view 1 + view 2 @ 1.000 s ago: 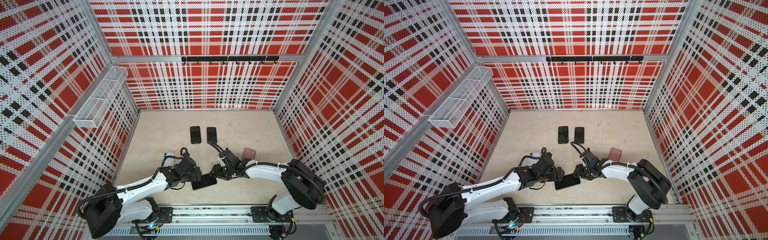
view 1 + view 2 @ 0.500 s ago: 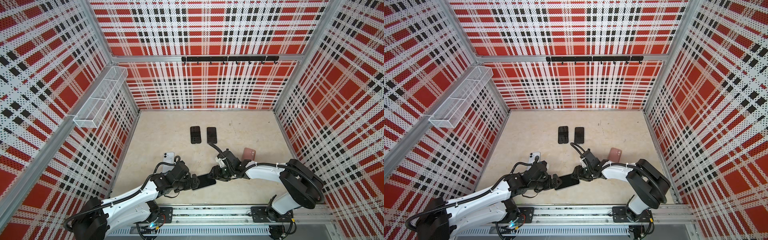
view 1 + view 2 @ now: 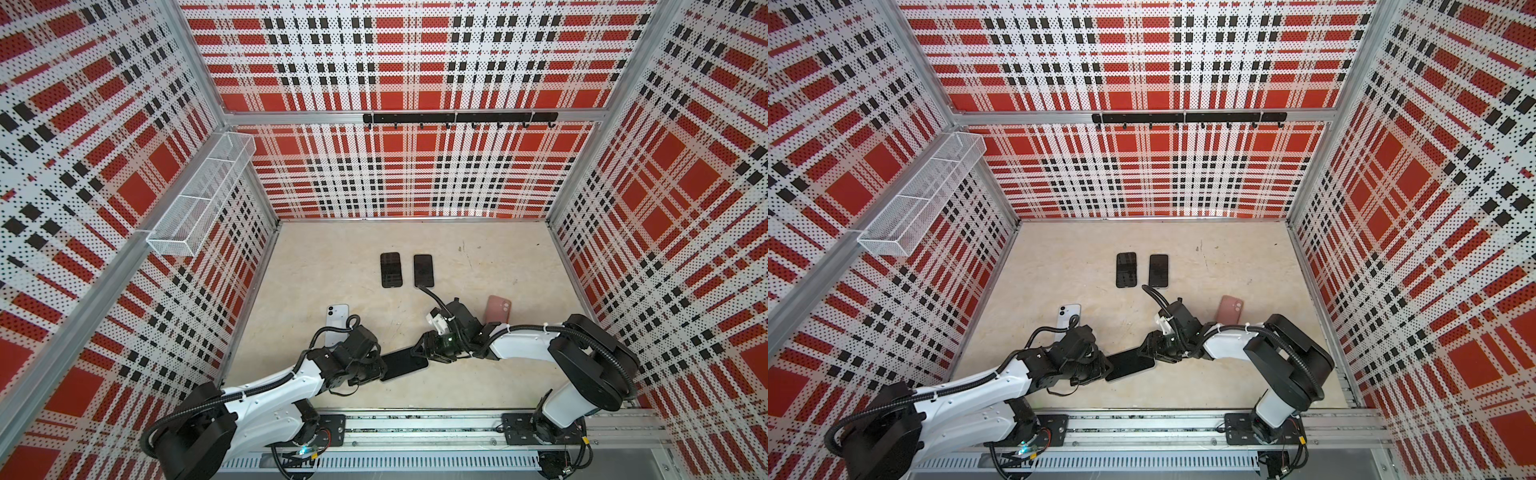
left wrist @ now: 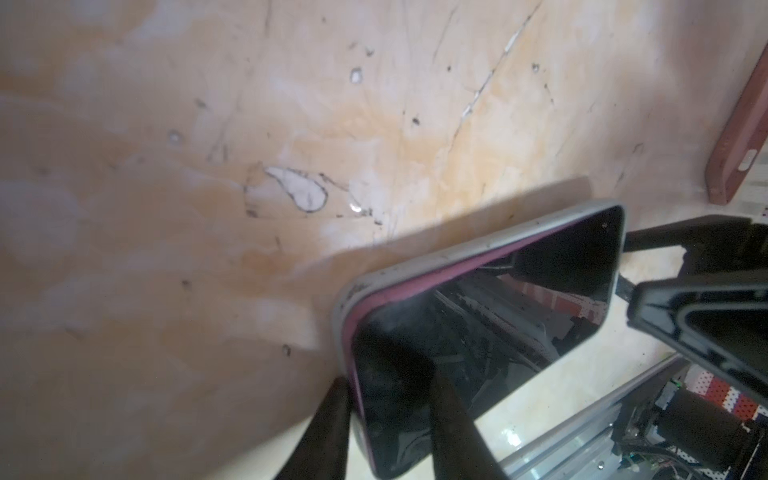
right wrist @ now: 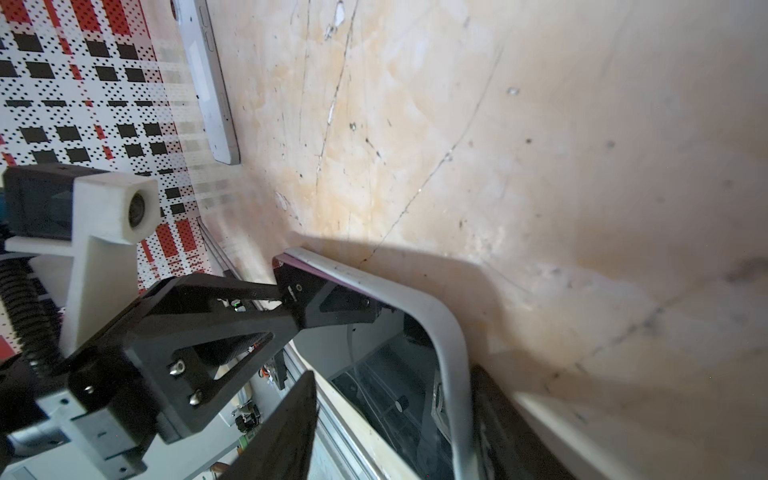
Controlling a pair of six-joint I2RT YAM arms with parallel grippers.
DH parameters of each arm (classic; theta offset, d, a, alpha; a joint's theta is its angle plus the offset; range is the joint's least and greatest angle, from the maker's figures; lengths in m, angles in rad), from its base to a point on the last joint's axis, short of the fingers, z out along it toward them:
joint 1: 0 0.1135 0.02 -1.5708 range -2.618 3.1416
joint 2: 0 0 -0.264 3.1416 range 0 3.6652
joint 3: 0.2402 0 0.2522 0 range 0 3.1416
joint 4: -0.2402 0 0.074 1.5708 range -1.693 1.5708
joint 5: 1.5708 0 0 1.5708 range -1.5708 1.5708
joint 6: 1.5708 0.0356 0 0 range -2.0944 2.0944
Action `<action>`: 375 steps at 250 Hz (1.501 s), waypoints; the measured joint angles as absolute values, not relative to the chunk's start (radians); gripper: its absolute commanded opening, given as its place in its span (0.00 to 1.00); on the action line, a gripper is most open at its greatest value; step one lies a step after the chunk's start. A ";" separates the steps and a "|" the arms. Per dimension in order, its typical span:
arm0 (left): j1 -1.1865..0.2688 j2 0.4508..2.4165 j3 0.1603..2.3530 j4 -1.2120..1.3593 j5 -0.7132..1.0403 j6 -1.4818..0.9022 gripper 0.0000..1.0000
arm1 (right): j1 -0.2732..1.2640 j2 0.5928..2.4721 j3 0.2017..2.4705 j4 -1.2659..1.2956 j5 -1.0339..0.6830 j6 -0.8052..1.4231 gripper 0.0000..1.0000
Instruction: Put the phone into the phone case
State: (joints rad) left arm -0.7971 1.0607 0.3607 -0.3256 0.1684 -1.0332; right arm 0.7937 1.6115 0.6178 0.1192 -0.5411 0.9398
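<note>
The phone [image 3: 405, 363] [image 3: 1129, 365], with a dark screen and a pink edge, lies near the front middle. It sits partly in a grey phone case [image 4: 478, 245] [image 5: 453, 374], and the pink edge stands proud of the rim along one side. My left gripper [image 3: 380, 370] [image 4: 382, 382] is shut on the phone's left end, one finger behind the case and one on the screen. My right gripper [image 3: 419, 351] [image 5: 395, 374] straddles the right end. One of its fingers lies along the case rim and the other stands clear of the phone.
Two dark phones [image 3: 391, 270] [image 3: 423, 271] lie side by side further back. A white phone [image 3: 336, 316] lies face down at the left and a pink one [image 3: 497, 308] at the right. A wire basket [image 3: 199, 199] hangs on the left wall. The arms' base rail [image 3: 415, 424] runs along the front.
My left gripper pulled back from the phone, came in again at its left end, and its jaws closed from wide open onto it. My right gripper stayed at the other end.
</note>
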 measured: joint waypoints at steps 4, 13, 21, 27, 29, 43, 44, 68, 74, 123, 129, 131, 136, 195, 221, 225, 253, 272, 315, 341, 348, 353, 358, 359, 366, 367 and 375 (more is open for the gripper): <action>-0.797 1.061 0.361 -0.326 0.169 -1.033 0.30 | 0.793 1.612 0.614 0.126 -0.543 0.941 0.56; -0.795 1.061 0.360 -0.326 0.170 -1.032 0.30 | 0.789 1.612 0.604 0.149 -0.550 0.945 0.55; -0.792 1.060 0.358 -0.325 0.173 -1.032 0.30 | 0.787 1.613 0.593 0.172 -0.555 0.953 0.54; -0.789 1.061 0.355 -0.323 0.175 -1.032 0.30 | 0.785 1.614 0.585 0.189 -0.560 0.955 0.53; -0.789 1.060 0.354 -0.323 0.175 -1.032 0.30 | 0.784 1.614 0.582 0.196 -0.561 0.959 0.53; -0.784 1.058 0.348 -0.316 0.180 -1.032 0.30 | 0.782 1.617 0.567 0.231 -0.567 0.965 0.50; -0.784 1.058 0.347 -0.315 0.181 -1.032 0.30 | 0.782 1.617 0.567 0.232 -0.566 0.966 0.49; -0.775 1.058 0.343 -0.308 0.189 -1.032 0.30 | 0.778 1.626 0.550 0.277 -0.575 0.978 0.45; -0.773 1.058 0.342 -0.308 0.191 -1.032 0.30 | 0.777 1.628 0.546 0.285 -0.577 0.981 0.44; -0.764 1.068 0.344 -0.305 0.206 -1.031 0.30 | 0.773 1.633 0.514 0.350 -0.584 0.997 0.37; -0.764 1.070 0.345 -0.305 0.206 -1.029 0.30 | 0.772 1.633 0.511 0.356 -0.584 0.998 0.36; -0.763 1.070 0.345 -0.305 0.207 -1.029 0.30 | 0.772 1.634 0.510 0.358 -0.584 1.000 0.36; -0.763 1.072 0.346 -0.305 0.207 -1.028 0.30 | 0.772 1.634 0.506 0.364 -0.585 1.000 0.36; -0.760 1.089 0.354 -0.295 0.212 -1.022 0.29 | 0.772 1.634 0.470 0.424 -0.614 1.022 0.34; -0.758 1.107 0.357 -0.266 0.214 -1.018 0.29 | 0.775 1.629 0.463 0.443 -0.632 1.023 0.33; -0.758 1.110 0.357 -0.262 0.214 -1.017 0.29 | 0.775 1.628 0.461 0.445 -0.635 1.023 0.33; -0.758 1.117 0.357 -0.243 0.214 -1.013 0.29 | 0.775 1.624 0.454 0.449 -0.644 1.026 0.29; -0.758 1.122 0.357 -0.231 0.213 -1.010 0.29 | 0.775 1.620 0.452 0.454 -0.645 1.031 0.24; -0.752 1.114 0.357 -0.232 0.210 -1.009 0.31 | 0.772 1.590 0.446 0.488 -0.661 1.042 0.14; -0.752 1.112 0.356 -0.226 0.205 -1.009 0.37 | 0.772 1.589 0.444 0.503 -0.666 1.049 0.09; -0.752 1.110 0.356 -0.224 0.204 -1.009 0.39 | 0.772 1.589 0.444 0.512 -0.670 1.052 0.08; -0.752 1.109 0.355 -0.221 0.203 -1.010 0.42 | 0.772 1.589 0.444 0.516 -0.672 1.053 0.08; -0.752 1.108 0.354 -0.219 0.202 -1.009 0.44 | 0.772 1.589 0.444 0.523 -0.673 1.057 0.07; -0.752 1.107 0.354 -0.219 0.202 -1.009 0.44 | 0.772 1.589 0.444 0.524 -0.674 1.057 0.07; -0.751 1.104 0.352 -0.212 0.202 -1.009 0.48 | 0.773 1.589 0.444 0.534 -0.678 1.062 0.06; -0.751 1.103 0.352 -0.211 0.201 -1.008 0.48 | 0.773 1.589 0.444 0.535 -0.679 1.062 0.06; -0.751 1.098 0.351 -0.205 0.202 -1.007 0.51 | 0.775 1.586 0.444 0.545 -0.681 1.066 0.05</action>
State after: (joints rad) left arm -0.7513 1.0981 0.3508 -0.2047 0.2024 -1.0073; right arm 0.7746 1.5856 0.4442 0.5449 -0.6811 1.0660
